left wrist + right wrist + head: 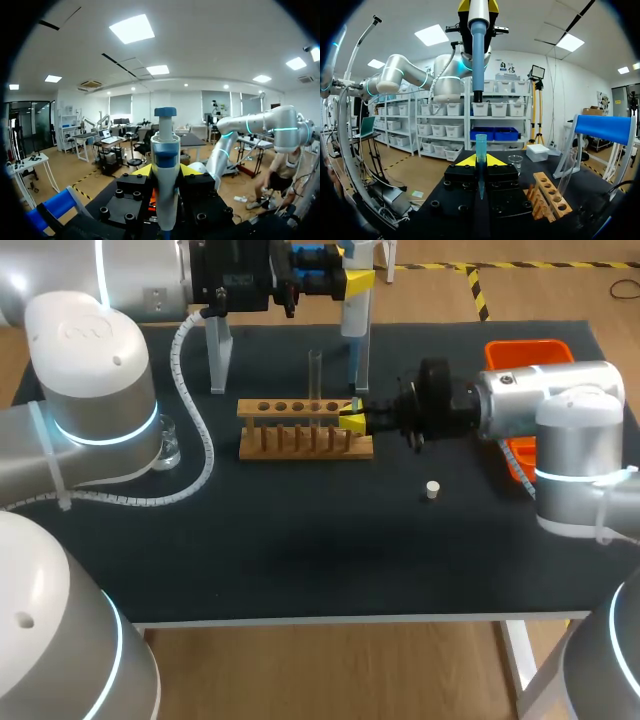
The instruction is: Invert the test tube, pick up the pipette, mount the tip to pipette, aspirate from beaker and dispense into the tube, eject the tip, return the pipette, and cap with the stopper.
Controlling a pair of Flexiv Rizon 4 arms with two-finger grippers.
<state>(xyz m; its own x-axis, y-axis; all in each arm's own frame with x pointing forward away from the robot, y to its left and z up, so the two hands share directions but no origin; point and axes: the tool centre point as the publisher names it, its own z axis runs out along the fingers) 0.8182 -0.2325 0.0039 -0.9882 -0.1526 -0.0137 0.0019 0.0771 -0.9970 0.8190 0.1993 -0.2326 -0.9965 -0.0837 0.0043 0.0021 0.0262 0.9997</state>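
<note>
My left gripper (350,285) is at the back of the table, shut on the white and blue pipette (354,318), which hangs upright with its shaft pointing down. In the left wrist view the pipette (165,160) stands between the yellow fingertips of that gripper (165,172). My right gripper (351,420) sits at the right end of the wooden rack (300,443). It is shut on a teal pipette tip (481,155), held upright between the fingers (480,161), directly below the pipette (479,45). A clear test tube (315,378) stands upright in the rack.
A glass beaker (168,446) stands at the left by my left arm. A small white stopper (432,489) lies right of centre. An orange tray (527,352) sits at the back right. The pipette stand's leg (216,355) rises behind the rack.
</note>
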